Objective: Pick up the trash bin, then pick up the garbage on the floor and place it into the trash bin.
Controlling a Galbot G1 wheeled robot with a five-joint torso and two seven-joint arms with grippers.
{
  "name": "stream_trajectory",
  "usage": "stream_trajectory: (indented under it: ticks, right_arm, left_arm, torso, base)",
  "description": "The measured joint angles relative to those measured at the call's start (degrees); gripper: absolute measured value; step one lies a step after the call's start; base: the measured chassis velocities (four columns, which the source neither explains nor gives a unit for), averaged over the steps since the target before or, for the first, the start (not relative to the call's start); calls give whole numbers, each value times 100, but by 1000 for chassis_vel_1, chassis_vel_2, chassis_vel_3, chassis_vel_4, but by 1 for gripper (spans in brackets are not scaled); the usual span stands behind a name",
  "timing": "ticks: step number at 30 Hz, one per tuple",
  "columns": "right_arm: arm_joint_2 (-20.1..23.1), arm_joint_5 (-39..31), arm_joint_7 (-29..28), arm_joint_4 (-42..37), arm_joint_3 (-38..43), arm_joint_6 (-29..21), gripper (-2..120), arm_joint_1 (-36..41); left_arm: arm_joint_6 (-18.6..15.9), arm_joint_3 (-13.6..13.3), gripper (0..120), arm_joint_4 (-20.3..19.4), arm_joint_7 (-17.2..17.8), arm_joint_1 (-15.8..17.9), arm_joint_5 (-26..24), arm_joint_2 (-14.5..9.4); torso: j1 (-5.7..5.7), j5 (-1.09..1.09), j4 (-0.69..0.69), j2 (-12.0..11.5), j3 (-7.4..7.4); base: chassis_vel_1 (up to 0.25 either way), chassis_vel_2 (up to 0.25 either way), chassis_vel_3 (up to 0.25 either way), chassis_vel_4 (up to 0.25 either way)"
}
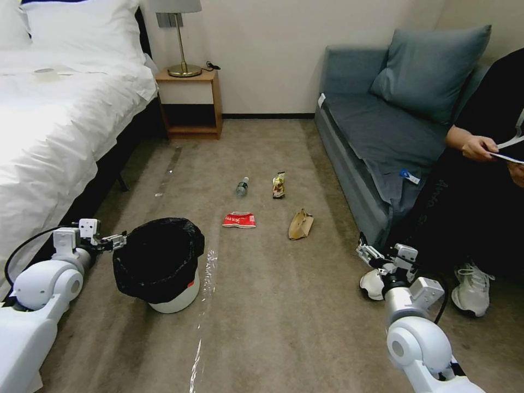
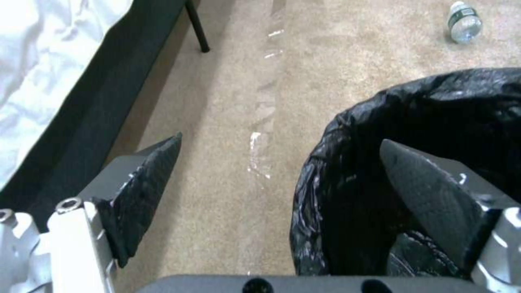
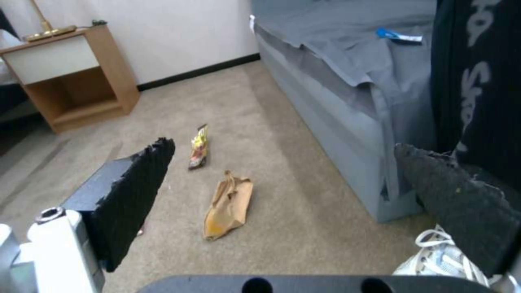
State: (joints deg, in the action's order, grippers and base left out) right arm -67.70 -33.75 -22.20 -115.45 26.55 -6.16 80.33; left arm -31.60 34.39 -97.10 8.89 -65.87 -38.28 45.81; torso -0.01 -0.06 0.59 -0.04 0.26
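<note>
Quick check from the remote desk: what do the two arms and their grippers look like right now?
Both arms are glossy white with rounded joints and silver-grey wrist blocks. A black cable loops beside the left arm. The left gripper and right gripper each have two black, wedge-shaped pads with a rough texture, on silver mounts with visible bolts.

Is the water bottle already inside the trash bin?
No, the bottle lies on the carpet beyond the trash bin, beside the other litter.
</note>
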Motion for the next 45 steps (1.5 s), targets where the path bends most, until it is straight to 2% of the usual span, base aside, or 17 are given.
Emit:
stream_trajectory:
  ticks: [7, 21, 29, 36, 38, 42, 45]
  right_arm:
    - [41, 0, -3, 83, -19, -1, 100, -26]
    - [51, 19, -1, 186, -75, 24, 100, -54]
    - [4, 26, -1, 198, -89, 34, 100, -82]
    - [7, 32, -1, 291, -108, 60, 100, -113]
    - [11, 33, -1, 326, -136, 68, 100, -144]
    - [11, 33, 0, 359, -172, 70, 100, -182]
    - [1, 22, -3, 421, -208, 75, 100, -252]
  left_arm:
    - [69, -38, 98, 160, -69, 15, 140, 150]
    - [166, -356, 98, 717, -132, 479, 268, 316]
    - [351, -617, 98, 1203, -263, 765, 533, 626]
    - [481, -705, 97, 1538, -346, 917, 701, 795]
    - [527, -753, 97, 1749, -362, 1043, 754, 878]
    - [561, -797, 97, 1931, -364, 1171, 797, 967]
    - [590, -866, 84, 2147, -363, 1329, 868, 1091]
  torso:
    - [0, -1, 1, 0, 0]
    - [0, 0, 1, 0, 0]
    - [0, 0, 2, 0, 0]
    - [0, 0, 1, 0, 0]
    - [0, 1, 0, 0, 0]
    - [0, 0, 1, 0, 0]
    - [0, 1, 1, 0, 0]
  base:
    - [0, 0, 0, 0]
    - [0, 0, 0, 0]
    - [0, 0, 0, 0]
    - [0, 0, 0, 0]
    - [0, 0, 0, 0]
    - [0, 0, 0, 0]
    - [0, 0, 0, 0]
